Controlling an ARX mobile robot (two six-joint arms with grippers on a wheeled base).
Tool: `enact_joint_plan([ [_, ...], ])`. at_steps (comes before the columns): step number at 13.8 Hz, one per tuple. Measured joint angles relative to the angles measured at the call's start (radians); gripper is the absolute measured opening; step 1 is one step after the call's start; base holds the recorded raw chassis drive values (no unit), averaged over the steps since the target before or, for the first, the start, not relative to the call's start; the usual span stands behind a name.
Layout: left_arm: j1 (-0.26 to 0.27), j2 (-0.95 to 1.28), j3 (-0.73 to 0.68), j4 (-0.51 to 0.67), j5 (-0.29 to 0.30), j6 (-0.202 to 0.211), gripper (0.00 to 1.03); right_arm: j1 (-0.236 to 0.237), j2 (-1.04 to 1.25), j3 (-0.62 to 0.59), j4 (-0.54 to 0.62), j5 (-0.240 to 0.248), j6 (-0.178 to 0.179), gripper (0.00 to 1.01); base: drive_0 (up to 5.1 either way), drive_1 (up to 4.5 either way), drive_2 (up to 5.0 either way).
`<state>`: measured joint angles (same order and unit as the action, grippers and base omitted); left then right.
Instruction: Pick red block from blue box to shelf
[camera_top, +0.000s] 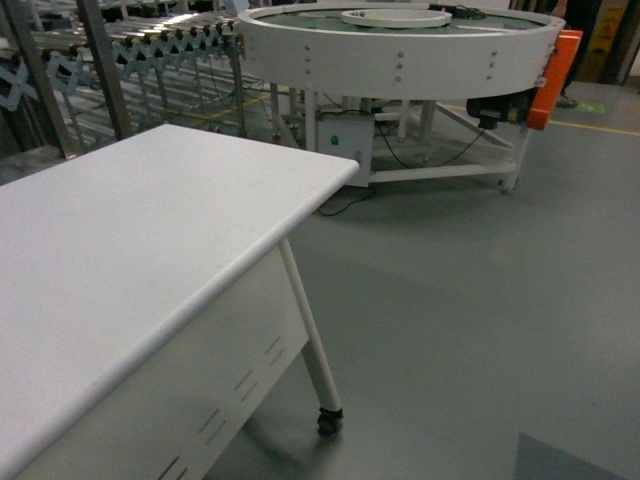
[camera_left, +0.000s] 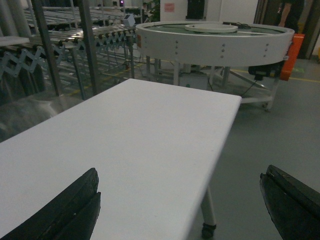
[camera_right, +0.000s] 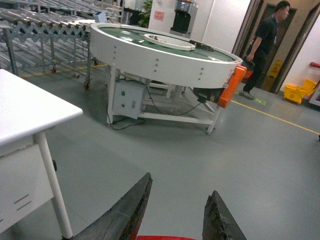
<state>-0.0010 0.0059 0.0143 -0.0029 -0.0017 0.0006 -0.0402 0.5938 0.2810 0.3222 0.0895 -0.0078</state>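
Note:
In the right wrist view my right gripper hangs above the grey floor, its fingers a block's width apart. A sliver of the red block shows between them at the bottom edge, so the gripper is shut on it. My left gripper stands wide open over the white table with nothing between its fingers. Neither gripper shows in the head view. The blue box is out of view. Grey upright posts stand at the far left; I cannot tell whether they belong to the shelf.
The white table on castor legs fills the left. A round white conveyor with an orange part stands behind it, roller conveyors at the back left. A person stands by a doorway at the far right.

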Motion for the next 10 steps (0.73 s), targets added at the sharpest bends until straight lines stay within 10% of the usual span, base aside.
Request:
enact_joint_plan([
  [10,0.0,0.0,0.0,-0.003,0.002,0.0,0.98,-0.004,-0.001,0.0,-0.001,0.001,0.0,0.28,3.1,-5.5,-1.7],
])
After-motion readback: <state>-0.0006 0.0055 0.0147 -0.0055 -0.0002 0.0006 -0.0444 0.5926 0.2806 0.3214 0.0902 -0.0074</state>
